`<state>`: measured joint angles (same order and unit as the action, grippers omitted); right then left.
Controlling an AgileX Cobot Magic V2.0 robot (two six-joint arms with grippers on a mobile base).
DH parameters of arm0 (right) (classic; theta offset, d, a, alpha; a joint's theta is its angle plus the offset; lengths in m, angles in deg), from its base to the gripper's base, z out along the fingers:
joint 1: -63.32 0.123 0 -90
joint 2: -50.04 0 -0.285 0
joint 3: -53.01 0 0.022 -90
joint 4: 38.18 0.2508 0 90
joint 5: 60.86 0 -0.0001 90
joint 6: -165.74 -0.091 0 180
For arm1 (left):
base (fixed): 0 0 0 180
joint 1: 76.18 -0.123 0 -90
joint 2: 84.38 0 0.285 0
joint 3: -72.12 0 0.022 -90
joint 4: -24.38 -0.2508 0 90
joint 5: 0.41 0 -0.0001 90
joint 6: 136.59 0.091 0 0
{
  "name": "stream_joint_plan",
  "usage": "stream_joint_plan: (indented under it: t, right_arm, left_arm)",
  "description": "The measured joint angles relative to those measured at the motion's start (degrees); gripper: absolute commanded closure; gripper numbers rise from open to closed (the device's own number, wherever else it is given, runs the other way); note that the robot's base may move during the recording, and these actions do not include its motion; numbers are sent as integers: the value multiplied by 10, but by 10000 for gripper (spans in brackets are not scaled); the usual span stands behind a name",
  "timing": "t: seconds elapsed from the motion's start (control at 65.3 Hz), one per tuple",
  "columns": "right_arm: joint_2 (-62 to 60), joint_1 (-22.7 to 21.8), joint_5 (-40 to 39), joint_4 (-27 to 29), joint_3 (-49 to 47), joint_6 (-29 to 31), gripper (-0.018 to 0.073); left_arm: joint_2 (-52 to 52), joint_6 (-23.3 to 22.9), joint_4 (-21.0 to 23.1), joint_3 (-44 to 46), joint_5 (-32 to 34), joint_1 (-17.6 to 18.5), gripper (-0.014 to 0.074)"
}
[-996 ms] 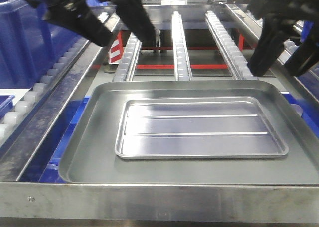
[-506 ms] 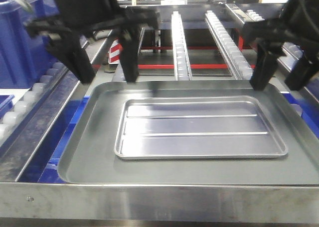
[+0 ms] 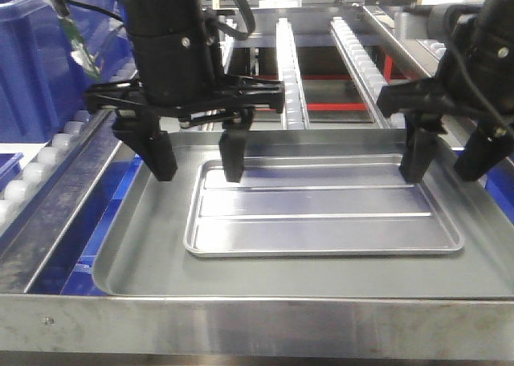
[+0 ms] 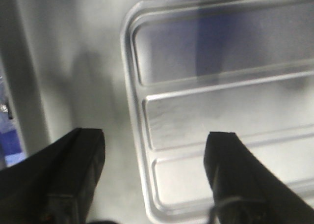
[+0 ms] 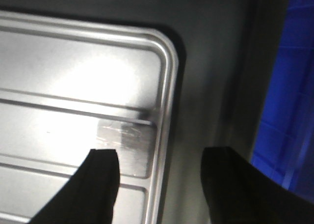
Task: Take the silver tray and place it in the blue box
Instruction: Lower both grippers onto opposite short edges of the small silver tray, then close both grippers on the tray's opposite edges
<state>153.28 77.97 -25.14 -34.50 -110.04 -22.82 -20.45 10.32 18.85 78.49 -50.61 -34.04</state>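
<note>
The silver tray (image 3: 321,209), shiny with two long ridges, lies flat inside a larger dull grey tray (image 3: 144,254). My left gripper (image 3: 197,169) is open and straddles the silver tray's far left rim, one finger inside, one outside on the grey tray; it shows the same in the left wrist view (image 4: 154,150) over the tray (image 4: 221,106). My right gripper (image 3: 448,169) is open and straddles the far right rim; the right wrist view (image 5: 159,165) shows the tray's rim (image 5: 164,111) between its fingers. The blue box (image 3: 40,69) stands at the far left.
Roller conveyor rails (image 3: 291,69) run away behind the trays. A roller rail (image 3: 48,161) lines the left side. A steel frame bar (image 3: 257,326) crosses the front. Blue plastic (image 5: 289,86) shows past the grey tray's right edge.
Both arms have come down from above the conveyor toward me, and now stand low over the silver tray's far corners, jaws open astride its rim. The tray has not moved.
</note>
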Motion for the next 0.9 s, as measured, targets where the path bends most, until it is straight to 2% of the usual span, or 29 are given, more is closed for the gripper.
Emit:
stream_joint_plan:
  t: [0.214, 0.643, 0.781, 0.904]
  right_arm:
    - [27, 0, -11, 0, 0, -1, 82]
    - [45, 0, -18, -4, -9, -1, 88]
    - [46, 0, -18, -5, -11, -1, 183]
    - [47, 0, -20, -3, -12, -1, 293]
  left_arm:
    - [-25, -2, -2, 1, 5, 0, 251]
    - [-48, -33, -8, 4, 13, 0, 251]
    - [-52, -42, -8, 6, 13, 0, 255]
    - [-53, -44, -5, 9, 13, 0, 339]
